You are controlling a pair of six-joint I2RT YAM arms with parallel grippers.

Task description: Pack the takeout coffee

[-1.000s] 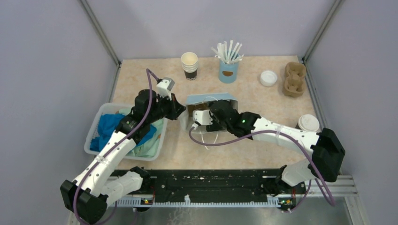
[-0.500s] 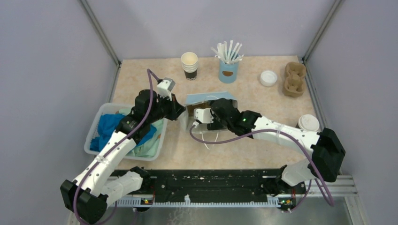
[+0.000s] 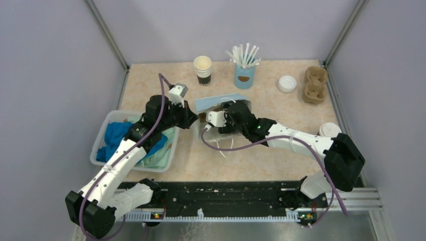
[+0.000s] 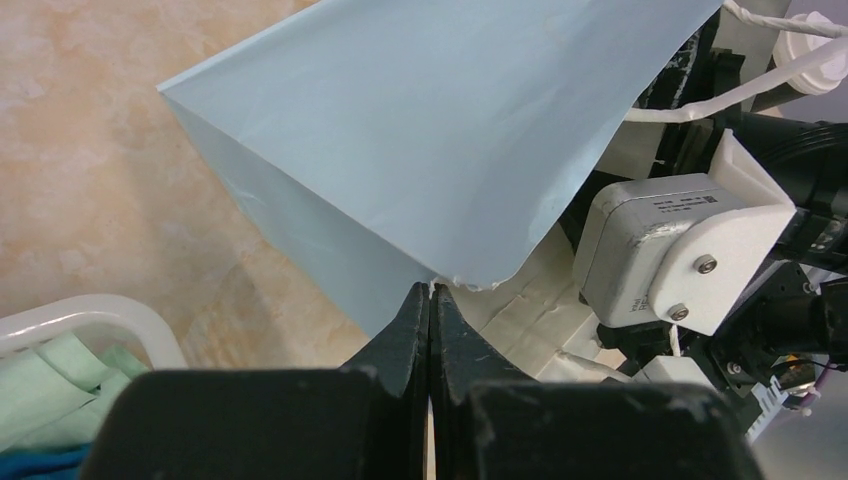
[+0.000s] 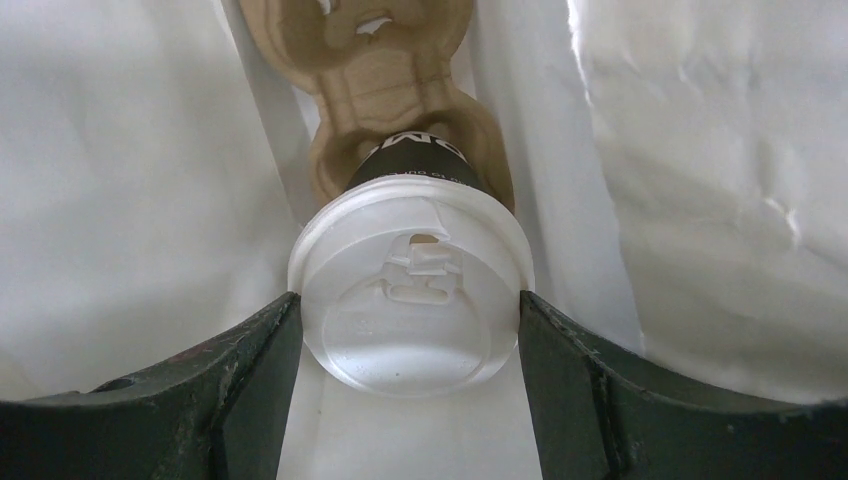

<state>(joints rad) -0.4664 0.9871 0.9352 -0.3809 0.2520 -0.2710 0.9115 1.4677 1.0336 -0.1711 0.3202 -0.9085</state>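
Observation:
A light blue paper bag [image 3: 213, 103] stands upright mid-table. My left gripper [image 4: 430, 290] is shut on the bag's [image 4: 430, 130] left mouth edge, holding it open. My right gripper [image 5: 410, 300] reaches inside the white-lined bag, shut on the takeout coffee [image 5: 410, 290]; both fingers press the rim of its round white lid. The cup's black band sits in a brown pulp carrier [image 5: 385, 70] inside the bag. In the top view the right fingers are hidden in the bag. A second lidded cup [image 3: 330, 131] stands at the right edge.
A white basket [image 3: 100, 135] of blue and green cloths sits at the left. At the back stand stacked lidless cups [image 3: 203, 69] and a blue cup of white sticks [image 3: 244, 70]. A loose lid [image 3: 287, 83] and a pulp carrier [image 3: 315, 84] lie back right.
The right wrist has pushed slightly up and left, deeper into the bag, and the bag's top has shifted the same way. The left arm has stayed put.

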